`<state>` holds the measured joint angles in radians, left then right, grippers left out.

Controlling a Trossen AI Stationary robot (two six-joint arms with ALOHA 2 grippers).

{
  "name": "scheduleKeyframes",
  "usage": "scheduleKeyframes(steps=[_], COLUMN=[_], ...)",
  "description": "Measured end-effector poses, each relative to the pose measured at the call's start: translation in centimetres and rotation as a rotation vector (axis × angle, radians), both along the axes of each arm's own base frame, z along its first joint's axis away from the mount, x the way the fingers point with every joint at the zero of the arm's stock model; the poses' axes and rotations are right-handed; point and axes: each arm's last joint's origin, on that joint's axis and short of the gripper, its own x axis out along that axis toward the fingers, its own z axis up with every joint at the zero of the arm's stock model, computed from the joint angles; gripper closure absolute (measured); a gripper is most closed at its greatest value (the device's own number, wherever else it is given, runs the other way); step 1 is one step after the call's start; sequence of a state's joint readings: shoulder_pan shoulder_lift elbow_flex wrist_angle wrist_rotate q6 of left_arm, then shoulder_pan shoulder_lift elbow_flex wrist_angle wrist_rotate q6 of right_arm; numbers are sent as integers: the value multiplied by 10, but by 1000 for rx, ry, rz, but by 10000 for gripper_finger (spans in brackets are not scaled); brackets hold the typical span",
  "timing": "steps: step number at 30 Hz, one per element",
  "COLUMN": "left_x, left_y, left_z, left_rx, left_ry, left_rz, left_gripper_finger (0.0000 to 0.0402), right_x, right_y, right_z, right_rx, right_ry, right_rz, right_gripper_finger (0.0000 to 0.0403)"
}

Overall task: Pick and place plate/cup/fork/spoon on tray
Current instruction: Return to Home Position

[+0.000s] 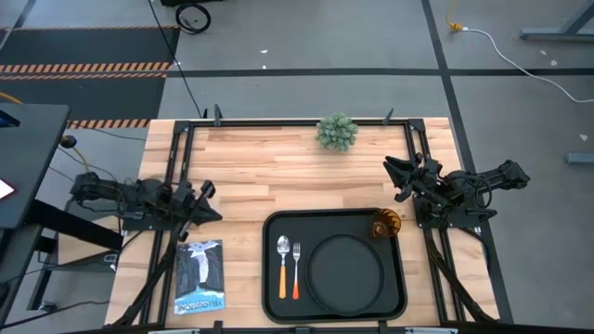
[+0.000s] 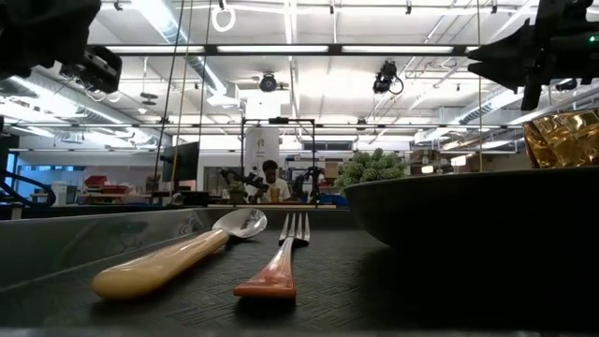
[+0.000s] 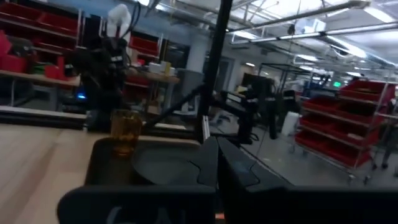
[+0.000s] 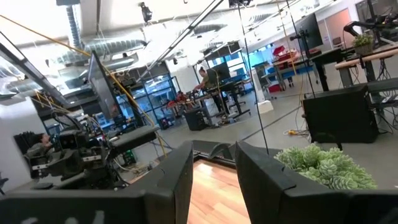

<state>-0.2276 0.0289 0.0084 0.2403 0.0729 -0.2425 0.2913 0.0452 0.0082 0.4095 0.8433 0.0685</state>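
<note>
The black tray [image 1: 272, 278] lies at the table's near middle. On it the round black plate [image 1: 345, 274] lies flat. The spoon [image 1: 283, 264] and the fork [image 1: 296, 269] lie side by side to the plate's left, handles toward the near edge. The amber cup [image 1: 386, 224] stands upright in the tray's far right corner. My left gripper [image 1: 212, 201] is shut and empty, left of the tray. My right gripper [image 1: 393, 178] is open and empty, beyond the cup. The low view shows the spoon [image 2: 178, 257], the fork [image 2: 281, 257] and the plate [image 2: 468, 206] up close.
A small green plant [image 1: 336, 132] stands at the table's far edge. A blue-and-black packet [image 1: 200, 276] lies left of the tray near the front edge. Bare wood lies between the tray and the plant. A person stands in the room far behind [image 2: 271, 183].
</note>
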Motion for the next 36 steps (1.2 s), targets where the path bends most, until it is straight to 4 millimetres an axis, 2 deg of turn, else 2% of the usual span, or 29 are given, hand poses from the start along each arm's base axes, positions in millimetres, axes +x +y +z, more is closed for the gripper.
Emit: scheduleKeyframes(steps=[4,14,36], left_x=[-1,-1,-1], left_y=[0,0,0], left_z=[-2,0,0], left_rx=[28,-57,-58], left_ry=[13,14,15], left_rz=[-9,-16,-14], left_gripper_finger=[396,368,367], right_x=[0,0,0], right_y=[0,0,0], right_z=[0,0,0], right_rx=[0,0,0], right_ry=[0,0,-1], right_rz=[0,0,0], right_gripper_finger=[277,277,276])
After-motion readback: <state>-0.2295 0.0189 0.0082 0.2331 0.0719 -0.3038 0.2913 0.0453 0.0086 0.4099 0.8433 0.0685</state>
